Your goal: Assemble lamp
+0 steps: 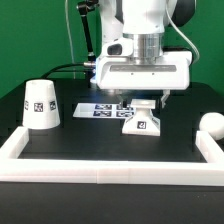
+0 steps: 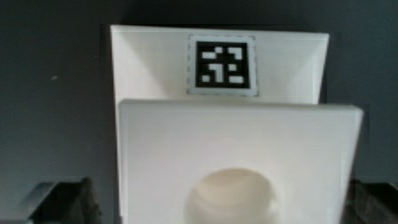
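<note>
The white square lamp base (image 1: pixel 141 122) lies in the middle of the black table, directly under my gripper (image 1: pixel 142 103). In the wrist view the base (image 2: pixel 222 120) fills the picture, with its tag (image 2: pixel 222 62) and its round socket hole (image 2: pixel 237 195). My gripper (image 2: pixel 217 202) straddles it, a dark finger (image 2: pixel 64 202) clear of each side edge. The tapered shade (image 1: pixel 40 105) stands at the exterior view's left. The ball-topped bulb (image 1: pixel 212 125) lies at the exterior view's right edge.
The marker board (image 1: pixel 103 108) lies flat just behind the base, partly under the gripper. A white raised border (image 1: pixel 110 163) runs along the table's front and up both sides.
</note>
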`<control>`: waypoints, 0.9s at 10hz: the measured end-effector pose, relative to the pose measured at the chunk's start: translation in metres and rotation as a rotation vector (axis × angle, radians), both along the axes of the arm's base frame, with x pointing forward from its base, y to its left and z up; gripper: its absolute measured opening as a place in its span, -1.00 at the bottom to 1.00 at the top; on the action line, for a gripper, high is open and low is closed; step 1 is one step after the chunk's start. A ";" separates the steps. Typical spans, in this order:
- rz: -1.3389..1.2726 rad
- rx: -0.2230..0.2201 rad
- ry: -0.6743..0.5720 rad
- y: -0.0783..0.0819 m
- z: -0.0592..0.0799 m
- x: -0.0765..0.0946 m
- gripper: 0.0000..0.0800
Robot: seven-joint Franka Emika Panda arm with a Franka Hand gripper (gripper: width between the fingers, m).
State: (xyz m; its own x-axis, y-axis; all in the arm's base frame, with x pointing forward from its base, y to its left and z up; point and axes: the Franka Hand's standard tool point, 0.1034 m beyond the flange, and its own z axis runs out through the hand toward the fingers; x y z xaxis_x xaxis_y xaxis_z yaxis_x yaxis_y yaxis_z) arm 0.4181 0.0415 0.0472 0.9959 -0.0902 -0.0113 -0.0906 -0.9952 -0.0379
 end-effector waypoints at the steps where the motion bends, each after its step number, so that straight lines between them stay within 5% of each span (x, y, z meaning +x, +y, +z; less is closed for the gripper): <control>1: 0.002 0.000 -0.001 0.000 0.000 0.001 0.67; 2: 0.003 0.000 0.000 0.000 0.000 0.000 0.67; 3: 0.003 0.000 -0.001 0.000 0.000 0.000 0.33; 9: 0.004 0.000 -0.001 0.000 0.000 0.000 0.33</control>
